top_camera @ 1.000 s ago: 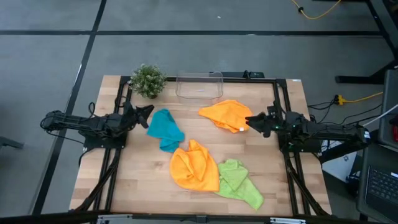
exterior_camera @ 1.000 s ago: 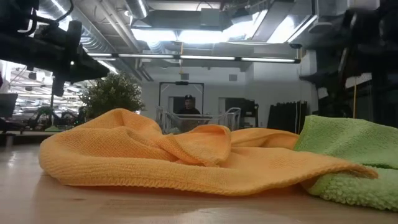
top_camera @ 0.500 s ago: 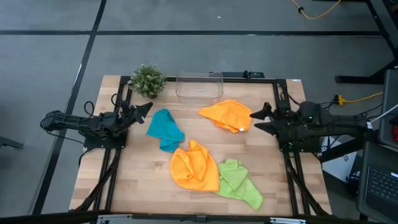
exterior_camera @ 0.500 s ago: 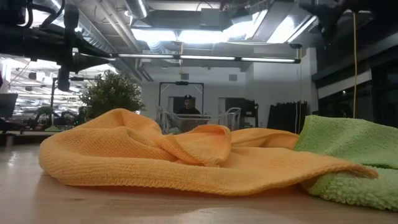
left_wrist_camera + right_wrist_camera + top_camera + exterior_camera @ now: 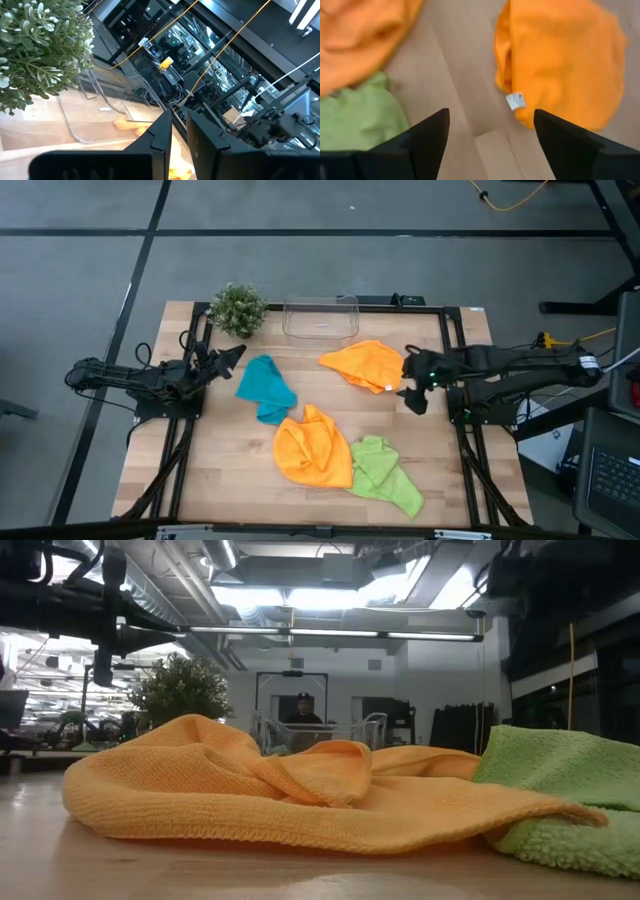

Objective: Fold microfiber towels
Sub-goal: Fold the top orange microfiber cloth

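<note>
Over on the left, the left hand (image 5: 238, 354) hangs above the desk (image 5: 230, 470) with its fingers nearly together and nothing between them, between the potted plant (image 5: 238, 309) and the teal towel (image 5: 268, 388); if it went for that cloth from here, I'd worry about it brushing the plant or nudging the clear tub (image 5: 320, 318) behind. In the middle, the nearer orange towel (image 5: 312, 448) lies crumpled with the lime green towel (image 5: 386, 472) touching its edge, perhaps tucked slightly under it, so a pull on one could well drag the other along and spoil any fold. Further right, the second orange towel (image 5: 366, 365) sits bunched on the desk by itself, its small white tag (image 5: 515, 100) showing at the hem. The right hand (image 5: 412, 384) hovers just beside that hem, fingers spread wide and empty. A pinch there might catch only the tag or a single loose layer, and the fuzzy cloth could slip free when lifted.
</note>
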Robot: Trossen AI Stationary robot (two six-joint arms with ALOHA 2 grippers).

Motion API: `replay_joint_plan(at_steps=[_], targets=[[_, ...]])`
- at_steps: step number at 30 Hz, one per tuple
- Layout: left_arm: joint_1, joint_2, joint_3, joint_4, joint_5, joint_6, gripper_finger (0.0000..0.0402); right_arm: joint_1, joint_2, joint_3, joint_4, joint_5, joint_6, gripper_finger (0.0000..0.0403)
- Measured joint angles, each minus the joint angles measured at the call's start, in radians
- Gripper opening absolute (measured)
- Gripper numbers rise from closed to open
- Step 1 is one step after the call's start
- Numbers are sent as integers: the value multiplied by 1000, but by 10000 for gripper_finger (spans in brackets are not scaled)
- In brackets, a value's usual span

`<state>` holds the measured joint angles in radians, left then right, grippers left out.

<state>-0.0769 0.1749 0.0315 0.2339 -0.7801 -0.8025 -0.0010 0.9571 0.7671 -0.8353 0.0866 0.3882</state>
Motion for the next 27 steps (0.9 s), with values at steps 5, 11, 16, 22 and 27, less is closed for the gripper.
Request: replay_joint_plan(at_steps=[5,11,16,22,27], targets=[[0,0,0,-1,0,0,50,0,127,-2,-2,97,-59,292],[0,0,0,-1,0,1,50,0,289,-2,-5,170,-178,292],[0,0,0,-3,0,1,50,-2,412,-2,-4,143,-242,292],[0,0,0,-9,0,1,50,-4,518,-2,23,220,-232,292],[0,0,0,-9,0,1,50,-4,530,-2,43,241,-198,292]])
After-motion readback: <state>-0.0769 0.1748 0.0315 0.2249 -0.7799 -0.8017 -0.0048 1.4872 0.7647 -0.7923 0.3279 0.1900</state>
